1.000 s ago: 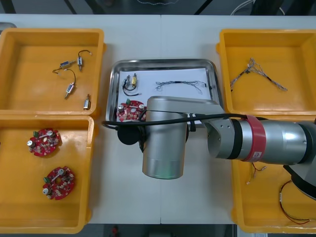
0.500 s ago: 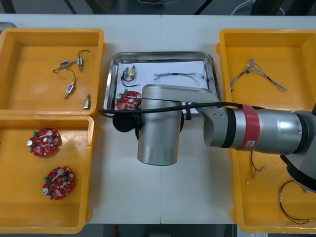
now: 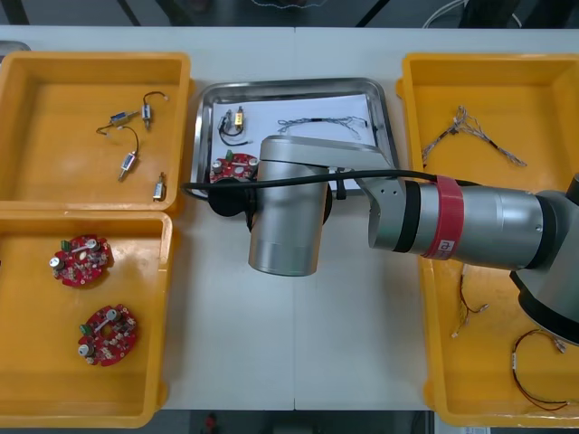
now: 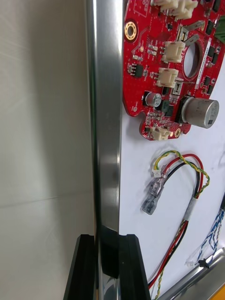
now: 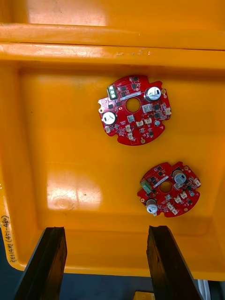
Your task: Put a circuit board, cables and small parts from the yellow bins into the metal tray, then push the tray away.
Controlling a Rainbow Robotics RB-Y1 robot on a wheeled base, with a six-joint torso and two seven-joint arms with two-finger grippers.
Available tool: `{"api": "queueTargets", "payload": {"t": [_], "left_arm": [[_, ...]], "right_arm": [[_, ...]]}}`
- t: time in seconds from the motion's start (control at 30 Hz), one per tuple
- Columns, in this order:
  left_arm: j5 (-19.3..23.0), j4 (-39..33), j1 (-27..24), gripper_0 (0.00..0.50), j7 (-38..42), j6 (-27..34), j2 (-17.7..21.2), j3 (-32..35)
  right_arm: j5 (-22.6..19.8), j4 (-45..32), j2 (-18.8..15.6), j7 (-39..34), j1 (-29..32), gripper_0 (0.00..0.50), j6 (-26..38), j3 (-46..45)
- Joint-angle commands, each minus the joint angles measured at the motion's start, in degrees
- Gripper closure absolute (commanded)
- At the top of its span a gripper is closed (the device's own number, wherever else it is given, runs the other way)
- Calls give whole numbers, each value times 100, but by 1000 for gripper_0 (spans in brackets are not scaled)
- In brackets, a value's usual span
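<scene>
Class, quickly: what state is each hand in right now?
Left hand: open, holding nothing.
Right hand: closed on the rim of the metal tray.

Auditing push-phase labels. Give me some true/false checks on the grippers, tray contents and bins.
1. The right gripper has the rim of the metal tray between its fingers. True.
2. Two boards lie in the tray. False: one circuit board.
3. The left gripper is open above a yellow bin holding two circuit boards. True.
4. No cable is in the tray. False: a red and yellow cable lies beside the board.
5. The far left bin is empty. False: it holds small metal parts.
</scene>
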Motion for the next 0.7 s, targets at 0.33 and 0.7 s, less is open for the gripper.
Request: {"api": "queueTargets", "payload": {"t": [0.33, 0.7], "left_arm": [[42, -149, 122, 0, -466, 33, 220, 165], [42, -149, 122, 0, -466, 33, 220, 165]], "right_arm": [[-26, 882, 296, 287, -308, 500, -930, -461], [-17, 1427, 376, 445, -369, 500, -1440, -549]]}}
